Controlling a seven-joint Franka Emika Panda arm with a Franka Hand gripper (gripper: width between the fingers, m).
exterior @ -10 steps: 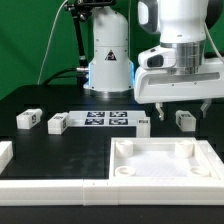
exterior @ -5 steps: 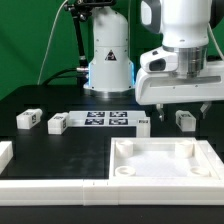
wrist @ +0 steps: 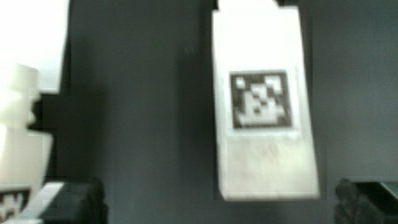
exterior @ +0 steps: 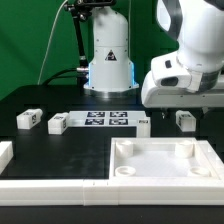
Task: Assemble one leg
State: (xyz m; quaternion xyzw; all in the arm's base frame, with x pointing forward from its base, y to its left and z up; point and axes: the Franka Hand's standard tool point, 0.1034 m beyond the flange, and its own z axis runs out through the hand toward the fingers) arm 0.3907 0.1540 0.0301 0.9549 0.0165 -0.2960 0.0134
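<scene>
Several small white legs with black-and-white tags lie on the black table: two at the exterior view's left (exterior: 28, 118) (exterior: 57, 123), and one at the right (exterior: 185, 119). My gripper (exterior: 183, 106) hangs just above that right leg, its fingers mostly hidden behind the white hand. In the wrist view this leg (wrist: 262, 100) lies long and flat with its tag facing up. My gripper (wrist: 217, 205) is open and empty, with its dark fingertips (wrist: 68, 203) set wide on either side of the leg's near end. The big white tabletop (exterior: 160, 175) lies in front.
The marker board (exterior: 105, 119) lies between the legs. Another small white part (exterior: 143, 123) sits at its right end. A white rail (exterior: 45, 186) runs along the front left. The robot base (exterior: 108, 60) stands behind. A white part (wrist: 18, 130) shows at the wrist view's edge.
The hand has turned over the right leg. The legs and the tabletop have not moved.
</scene>
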